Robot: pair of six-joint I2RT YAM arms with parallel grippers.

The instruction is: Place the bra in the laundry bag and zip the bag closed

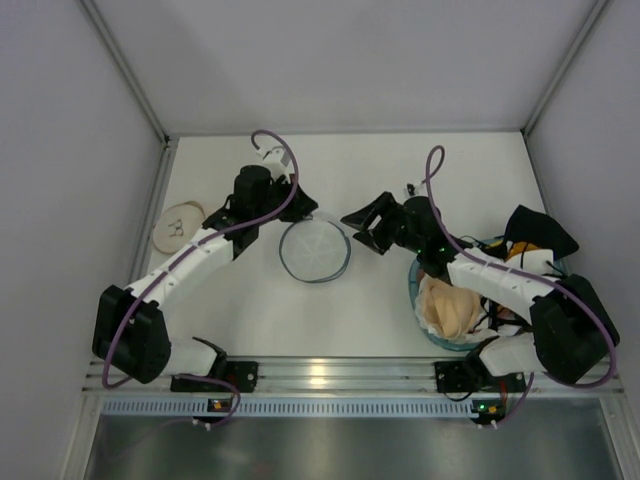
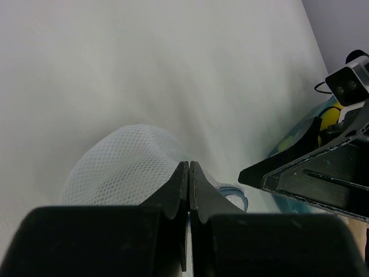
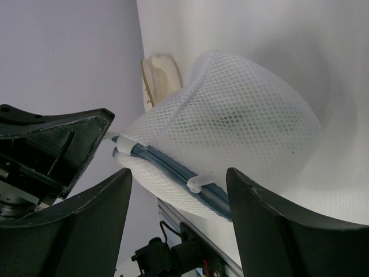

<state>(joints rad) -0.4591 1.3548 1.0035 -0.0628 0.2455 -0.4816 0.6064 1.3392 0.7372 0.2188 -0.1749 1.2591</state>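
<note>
Top external | laundry bag (image 1: 315, 250) mid-table | left gripper (image 2: 188, 168) pressed closed at its far rim | right gripper (image 1: 358, 229) spread wide, empty, just right.

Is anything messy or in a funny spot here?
A little. A black garment flops out over the far side of the blue basket on the right instead of lying inside. A round beige piece lies alone near the left wall, apart from everything else. The laundry bag in the middle looks undamaged.
</note>
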